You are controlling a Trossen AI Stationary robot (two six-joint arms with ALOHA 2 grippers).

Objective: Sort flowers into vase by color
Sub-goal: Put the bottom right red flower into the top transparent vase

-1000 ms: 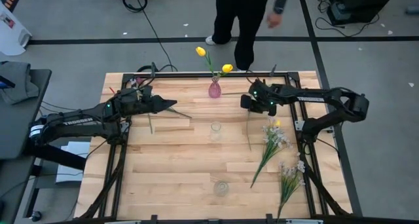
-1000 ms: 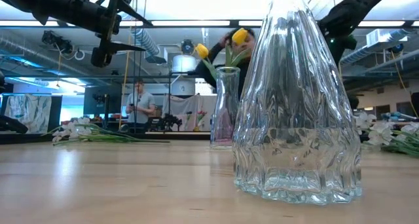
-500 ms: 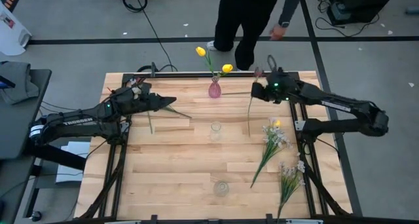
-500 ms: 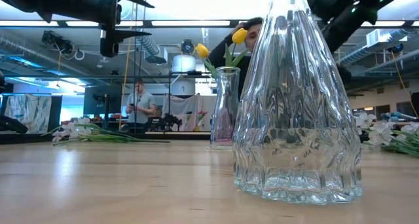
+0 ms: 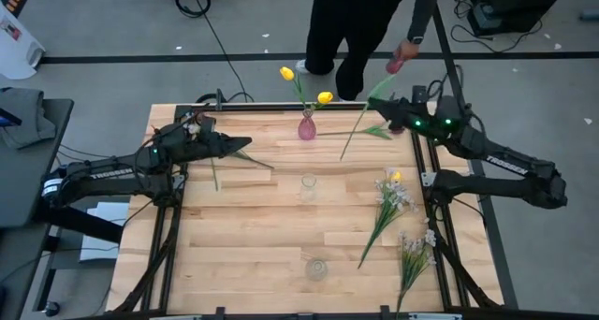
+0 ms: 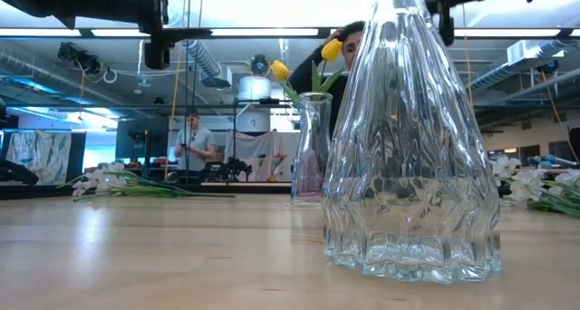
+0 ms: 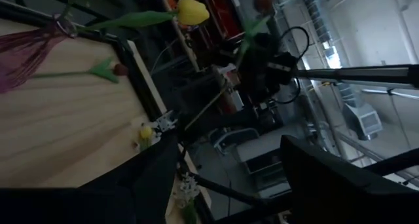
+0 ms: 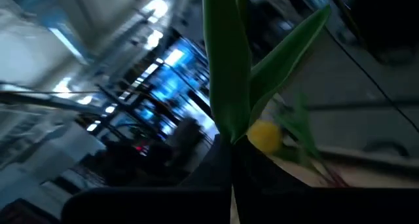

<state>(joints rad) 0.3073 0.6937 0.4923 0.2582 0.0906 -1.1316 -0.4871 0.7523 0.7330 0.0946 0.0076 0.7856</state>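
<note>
My right gripper (image 5: 379, 105) hovers over the table's far right corner, shut on a maroon tulip (image 5: 360, 125) whose bloom (image 5: 394, 67) points past the far edge. A second maroon tulip (image 5: 367, 131) lies flat on the table beneath it. A pink vase (image 5: 307, 127) by the far edge holds two yellow tulips (image 5: 286, 73). White blossom sprays (image 5: 393, 196) lie along the right side. My left gripper (image 5: 245, 144) is open over the far left part of the table, above loose green stems (image 5: 215, 175), and holds nothing. My right gripper pinches the maroon tulip's green stem (image 8: 226, 129) between its two fingers, above the middle of its length, where the leaves branch off. The fingers lie across the stem. The tulip is lifted clear and tilted, with its cut end (image 5: 343, 157) low toward the table's middle.
Two clear glass vases stand on the table's centre line, one in the middle (image 5: 308, 184) and one near the front edge (image 5: 316, 267). A person (image 5: 351, 21) stands just beyond the far edge, with a hand (image 5: 409, 50) close to the raised bloom.
My right gripper has moved up and toward the table's far right corner, carrying the maroon tulip. The stem hung down toward the table's middle and has swung to a slant, with the bloom past the far edge. My left gripper has risen a little.
</note>
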